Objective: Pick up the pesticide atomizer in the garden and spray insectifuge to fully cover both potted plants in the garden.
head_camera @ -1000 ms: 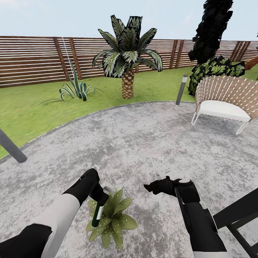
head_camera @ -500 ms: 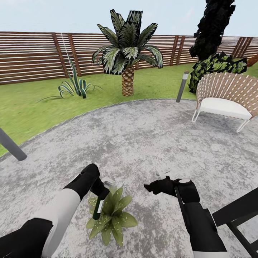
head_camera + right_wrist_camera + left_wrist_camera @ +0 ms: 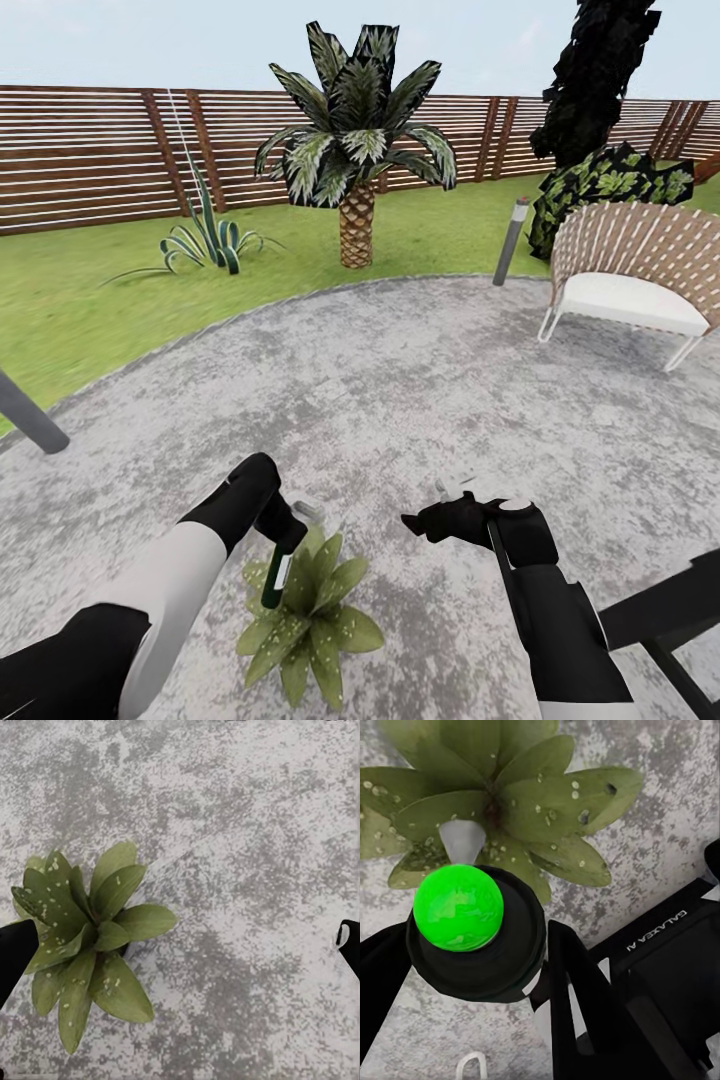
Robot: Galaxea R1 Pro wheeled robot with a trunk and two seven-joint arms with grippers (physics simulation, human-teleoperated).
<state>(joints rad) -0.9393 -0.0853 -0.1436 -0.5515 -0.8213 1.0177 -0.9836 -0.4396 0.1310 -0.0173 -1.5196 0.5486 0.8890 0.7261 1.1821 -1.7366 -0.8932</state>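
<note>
My left gripper is shut on the pesticide atomizer, a dark bottle with a white label, held tilted just above one potted plant. In the left wrist view the atomizer shows a bright green round top and a pale nozzle aimed at the plant's leaves, which carry white droplets. The left gripper clasps the atomizer's body from both sides. My right gripper hovers open to the right of the plant, holding nothing. In the right wrist view its fingers stand far apart over the spotted plant.
Grey paving spreads ahead, ringed by lawn. A palm, a striped agave and a slat fence stand at the back. A woven chair and grey bollards flank the paving. A dark frame is at the lower right.
The whole picture has shifted slightly, so the camera moved. The left gripper still holds the atomizer over the plant; the right arm has kept its pose.
</note>
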